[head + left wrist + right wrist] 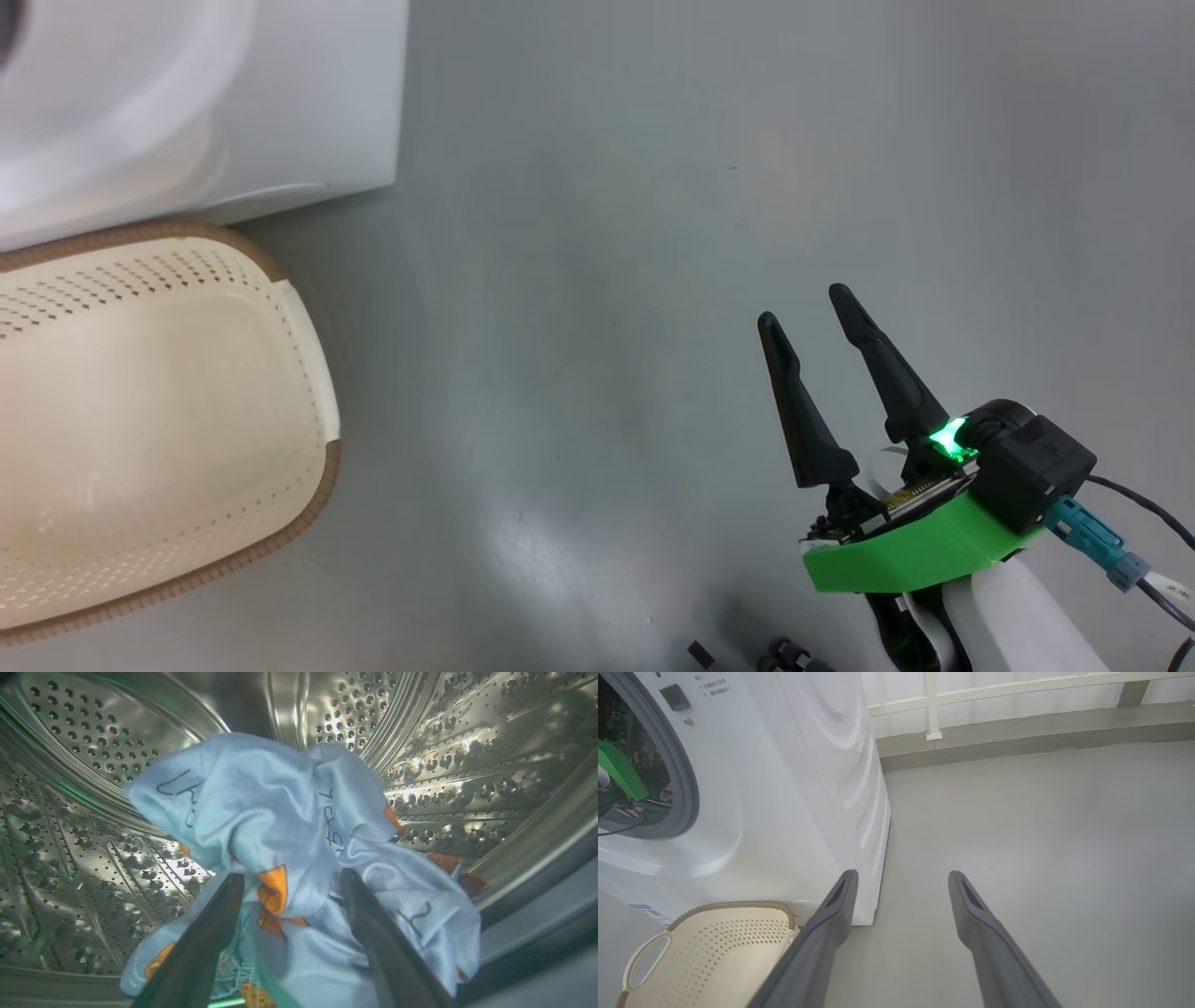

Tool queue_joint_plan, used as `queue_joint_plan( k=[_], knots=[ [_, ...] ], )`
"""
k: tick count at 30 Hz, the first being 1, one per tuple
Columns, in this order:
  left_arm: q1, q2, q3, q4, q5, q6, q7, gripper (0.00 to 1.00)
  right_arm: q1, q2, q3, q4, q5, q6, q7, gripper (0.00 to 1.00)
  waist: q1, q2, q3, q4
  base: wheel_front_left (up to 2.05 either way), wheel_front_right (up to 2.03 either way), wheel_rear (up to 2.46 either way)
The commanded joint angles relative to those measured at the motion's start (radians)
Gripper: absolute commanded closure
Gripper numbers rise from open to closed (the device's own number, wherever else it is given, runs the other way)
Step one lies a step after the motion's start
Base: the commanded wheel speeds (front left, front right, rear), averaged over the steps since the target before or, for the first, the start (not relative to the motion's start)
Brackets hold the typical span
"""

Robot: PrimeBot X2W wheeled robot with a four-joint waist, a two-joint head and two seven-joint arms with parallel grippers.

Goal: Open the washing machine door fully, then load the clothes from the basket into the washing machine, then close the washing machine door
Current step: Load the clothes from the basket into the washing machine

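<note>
Left gripper (292, 875) reaches into the drum (467, 765), fingers spread wide, the clothes (261, 793) lying loose between them, which looks like a pose for dropping them there. Right gripper (803, 303) hangs wide and bare over the floor (653, 233), well apart from the basket (313, 373), likely parked out of the way.

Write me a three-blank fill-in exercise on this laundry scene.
The light blue clothes lie inside the steel ____.
The cream basket has a ____ woven-look rim.
The right claw is ____, holding nothing.
Missing words: drum; brown; open.
</note>
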Motion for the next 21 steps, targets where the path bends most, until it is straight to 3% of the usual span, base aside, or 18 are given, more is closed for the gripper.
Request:
queue_joint_plan(
  k=[1, 6, 14, 21],
  knots=[
    [-0.012, 0.042, 0.004, 0.000, -0.008, -0.004, -0.005, 0.00, 0.002, -0.011, 0.013, -0.016, -0.002, 0.007, -0.008, 0.00, 0.0000, 0.0000, -0.009, 0.005, 0.00, 0.00, 0.00],
    [-0.010, 0.026, -0.009, 0.017, -0.032, -0.006, -0.005, 0.00, 0.002, -0.015, 0.012, -0.014, -0.001, 0.007, -0.008, 0.00, 0.0000, 0.0000, -0.024, 0.012, 0.00, 0.00, 0.00],
    [0.059, 0.017, 0.033, -0.077, -0.090, -0.006, -0.005, 0.00, -0.001, -0.023, 0.005, -0.014, -0.001, 0.007, -0.008, 0.00, 0.0000, 0.0000, -0.042, 0.022, 0.00, 0.00, 0.00],
    [0.183, -0.017, 0.143, -0.222, -0.117, -0.006, -0.005, 0.00, 0.003, -0.033, -0.012, -0.019, -0.004, 0.007, -0.008, 0.00, 0.0000, 0.0000, -0.070, 0.041, 0.00, 0.00, 0.00]
  ],
)
